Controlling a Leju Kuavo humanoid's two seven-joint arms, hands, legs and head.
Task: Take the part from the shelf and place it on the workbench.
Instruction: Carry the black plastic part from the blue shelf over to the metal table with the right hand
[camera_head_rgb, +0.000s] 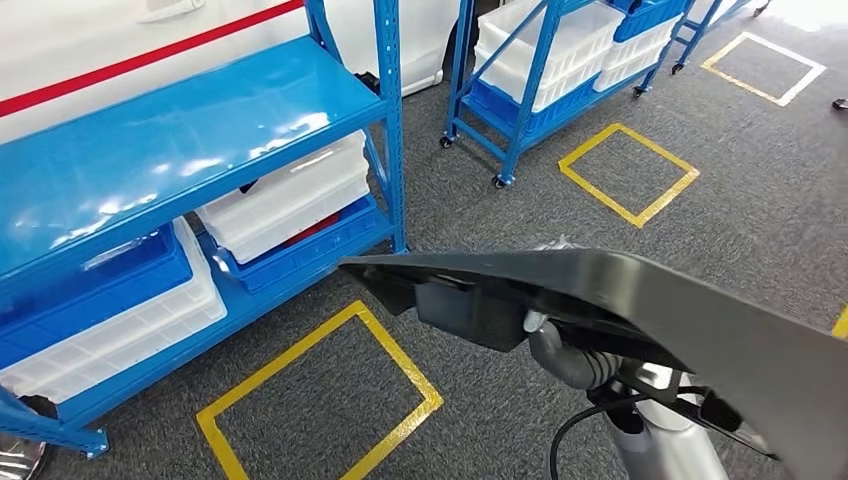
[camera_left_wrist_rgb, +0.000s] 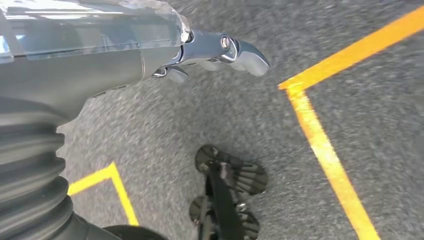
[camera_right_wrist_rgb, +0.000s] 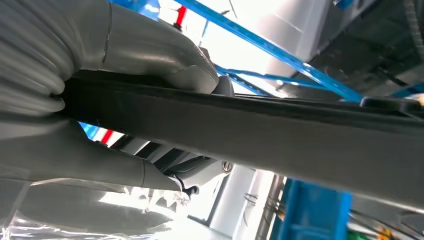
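Blue steel shelving (camera_head_rgb: 200, 130) with white plastic bins (camera_head_rgb: 290, 195) stands at your left; to its right, the long, flat black plastic part (camera_head_rgb: 640, 290) juts over grey carpet (camera_head_rgb: 480, 210), clamped in the right hand (camera_head_rgb: 560, 350). Your right wrist view adds thumb (camera_right_wrist_rgb: 150, 55) above, fingers (camera_right_wrist_rgb: 75, 160) beneath the part's edge. Left hand (camera_left_wrist_rgb: 220, 52) hangs empty, fingers extended.

Blue shelf (camera_head_rgb: 180, 130) (glossy) holds white bins (camera_head_rgb: 290, 195) over grey carpet (camera_head_rgb: 500, 230).
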